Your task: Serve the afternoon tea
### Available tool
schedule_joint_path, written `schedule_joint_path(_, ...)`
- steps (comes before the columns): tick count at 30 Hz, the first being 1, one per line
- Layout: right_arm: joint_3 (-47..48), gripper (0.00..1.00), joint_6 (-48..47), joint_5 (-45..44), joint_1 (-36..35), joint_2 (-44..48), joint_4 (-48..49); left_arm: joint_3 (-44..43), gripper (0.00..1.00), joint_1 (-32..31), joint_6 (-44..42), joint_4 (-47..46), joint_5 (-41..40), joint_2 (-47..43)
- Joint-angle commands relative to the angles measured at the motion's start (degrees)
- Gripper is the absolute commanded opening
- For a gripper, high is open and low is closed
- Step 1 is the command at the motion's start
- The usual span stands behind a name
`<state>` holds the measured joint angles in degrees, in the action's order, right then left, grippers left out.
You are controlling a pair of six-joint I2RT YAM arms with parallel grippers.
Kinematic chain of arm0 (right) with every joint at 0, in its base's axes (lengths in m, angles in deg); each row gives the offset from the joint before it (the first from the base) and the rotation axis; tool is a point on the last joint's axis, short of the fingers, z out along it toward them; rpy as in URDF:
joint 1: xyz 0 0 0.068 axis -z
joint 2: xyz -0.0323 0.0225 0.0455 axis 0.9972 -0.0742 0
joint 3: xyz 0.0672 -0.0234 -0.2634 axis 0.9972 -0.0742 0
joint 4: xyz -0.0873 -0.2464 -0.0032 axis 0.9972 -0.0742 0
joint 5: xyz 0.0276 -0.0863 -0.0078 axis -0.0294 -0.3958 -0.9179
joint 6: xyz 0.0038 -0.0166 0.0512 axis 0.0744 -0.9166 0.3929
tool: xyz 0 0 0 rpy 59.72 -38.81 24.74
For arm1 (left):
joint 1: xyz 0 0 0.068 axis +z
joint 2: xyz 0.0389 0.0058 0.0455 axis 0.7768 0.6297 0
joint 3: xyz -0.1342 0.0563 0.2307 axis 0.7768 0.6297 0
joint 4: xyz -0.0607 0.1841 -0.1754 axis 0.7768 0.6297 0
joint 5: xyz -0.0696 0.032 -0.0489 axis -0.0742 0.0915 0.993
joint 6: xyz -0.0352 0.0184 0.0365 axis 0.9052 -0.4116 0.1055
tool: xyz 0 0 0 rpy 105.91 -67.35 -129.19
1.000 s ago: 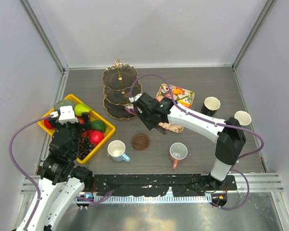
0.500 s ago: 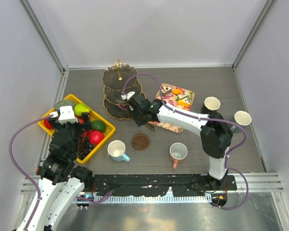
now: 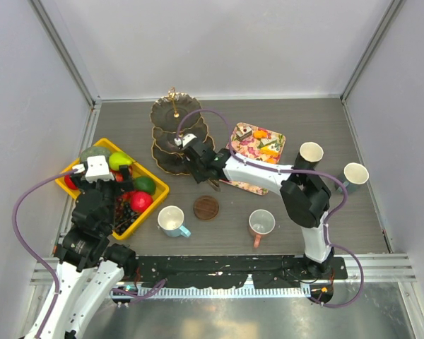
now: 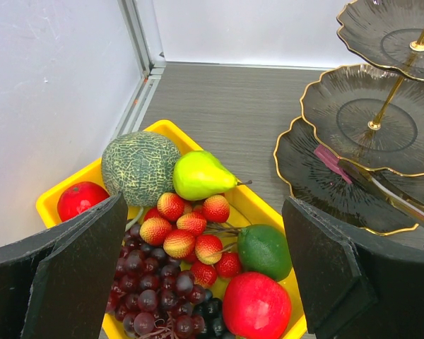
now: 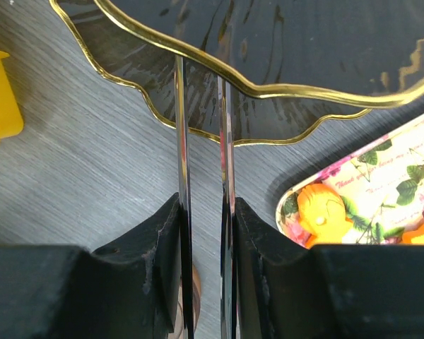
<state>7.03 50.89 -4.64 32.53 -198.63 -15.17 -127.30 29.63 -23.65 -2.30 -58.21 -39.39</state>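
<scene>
The dark three-tier stand [image 3: 175,131] with a gold handle stands at the back middle. My right gripper [image 3: 198,164] is shut on metal tongs [image 5: 181,141], whose two blades reach under the stand's edge [image 5: 304,42]. In the left wrist view the tongs [image 4: 389,192] lie over the bottom tier [image 4: 318,191] with a small pink piece [image 4: 332,159] at their tip. A floral tray [image 3: 249,141] holds orange pastries [image 3: 268,150] and cake slices. An orange pastry [image 5: 321,208] shows by my right fingers. My left gripper [image 4: 205,275] is open over the yellow crate [image 3: 155,191].
A white mug [image 3: 171,219], a pinkish mug [image 3: 261,223], a black mug [image 3: 310,152] and a cream mug [image 3: 355,173] stand along the front and right. A brown coaster [image 3: 205,207] lies between them. The crate holds a melon [image 4: 140,164], pear, grapes and apples.
My right arm has swung left from the floral tray to the stand, bringing the tongs onto the bottom tier. The left arm has not moved.
</scene>
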Motion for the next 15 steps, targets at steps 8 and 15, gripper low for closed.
schedule_joint_path(8, -0.89, 0.36, 0.54, -3.0, -0.4, -1.37, 7.94, 0.03, 0.99, 0.34, 0.17, -3.13, 0.04, -0.53)
schedule_joint_path(15, -0.53, 0.38, 0.53, -3.62, -0.4, -3.04, 7.85, 0.03, 0.99, 0.34, 0.08, -3.13, 0.13, -0.54)
